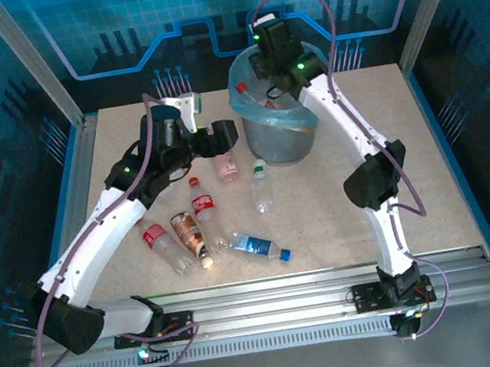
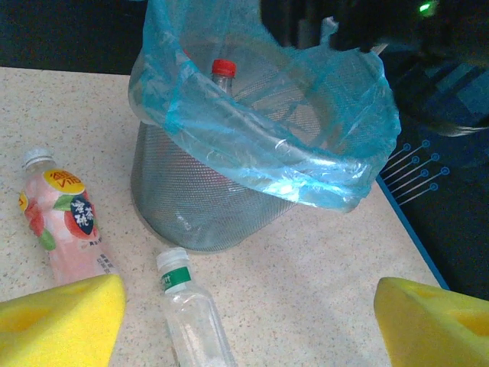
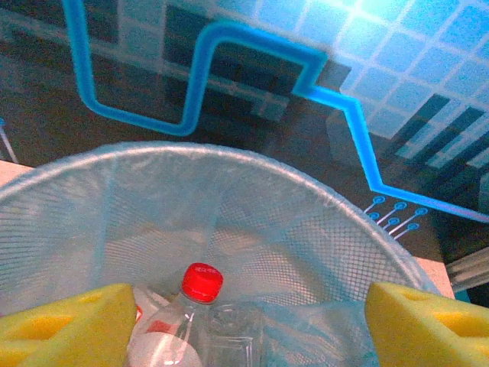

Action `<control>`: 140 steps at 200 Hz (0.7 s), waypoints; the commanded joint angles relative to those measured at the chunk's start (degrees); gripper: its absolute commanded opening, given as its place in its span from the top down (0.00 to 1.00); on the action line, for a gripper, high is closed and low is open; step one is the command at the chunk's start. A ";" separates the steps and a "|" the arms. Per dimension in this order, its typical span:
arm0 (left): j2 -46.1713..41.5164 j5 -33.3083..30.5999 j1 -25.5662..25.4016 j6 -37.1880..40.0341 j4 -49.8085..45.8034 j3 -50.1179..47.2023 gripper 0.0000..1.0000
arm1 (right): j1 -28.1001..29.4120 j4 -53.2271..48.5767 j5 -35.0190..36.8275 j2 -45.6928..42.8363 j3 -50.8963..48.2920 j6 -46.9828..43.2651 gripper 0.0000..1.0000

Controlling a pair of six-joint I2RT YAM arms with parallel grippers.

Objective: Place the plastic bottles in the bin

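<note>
The bin is a grey mesh bucket lined with a blue bag, standing at the back centre of the table. My right gripper hangs open over its mouth. In the right wrist view a red-capped bottle lies inside the bin, below the open gripper. My left gripper is open just left of the bin, above a pink-labelled bottle. In the left wrist view the pink bottle and a clear green-labelled bottle lie before the bin, with the gripper holding nothing.
More bottles lie on the table nearer the arms: the clear one, a red-labelled one, a brown-labelled one, a red-capped one and a blue-labelled one. Metal rails run along the near edge.
</note>
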 commanded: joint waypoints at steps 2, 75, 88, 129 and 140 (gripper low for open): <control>-3.47 -2.18 0.40 -0.20 -1.22 -2.36 0.14 | 2.32 0.72 -4.33 -6.90 -2.68 -0.16 0.21; -11.85 -5.47 0.48 -2.57 -6.49 -13.71 0.14 | 14.52 6.77 -12.16 -21.03 -22.78 -2.73 0.20; -14.41 -6.38 0.52 -3.25 -7.62 -16.16 0.13 | 16.98 7.18 -14.86 -22.66 -27.00 -3.38 0.20; -20.95 -9.89 0.54 -5.92 -12.41 -23.99 0.10 | 20.82 14.55 -27.70 -27.36 -46.21 -3.69 0.20; -22.45 -10.75 0.64 -6.97 -14.11 -25.59 0.09 | 21.31 14.53 -30.76 -27.51 -49.91 -3.28 0.20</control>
